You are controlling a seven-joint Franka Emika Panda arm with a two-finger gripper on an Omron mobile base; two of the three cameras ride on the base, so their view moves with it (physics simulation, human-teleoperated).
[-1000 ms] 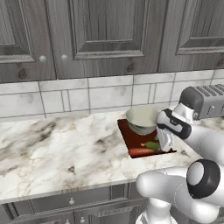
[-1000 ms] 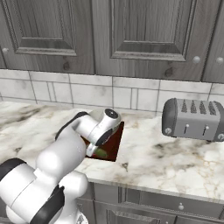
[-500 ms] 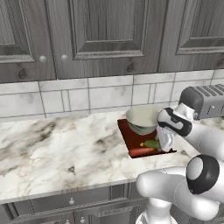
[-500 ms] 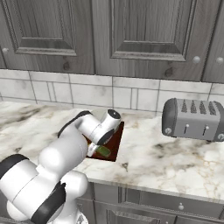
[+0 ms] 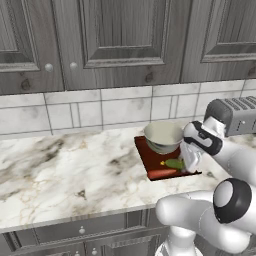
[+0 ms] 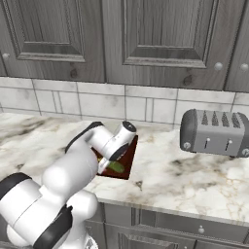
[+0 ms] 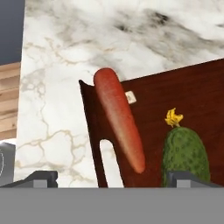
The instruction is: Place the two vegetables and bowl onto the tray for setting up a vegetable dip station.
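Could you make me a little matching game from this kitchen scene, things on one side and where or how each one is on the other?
Things:
1. bowl
2. carrot
3. cucumber
4. toaster

Descriptions:
A. grey, on the counter to the right of the tray, off it
B. green with a yellow tip, lying on the tray
C. at the back of the tray, nearest the wall
D. orange-red, along the tray's edge with the handle slot

Pairs: 1-C, 2-D, 3-B, 4-A
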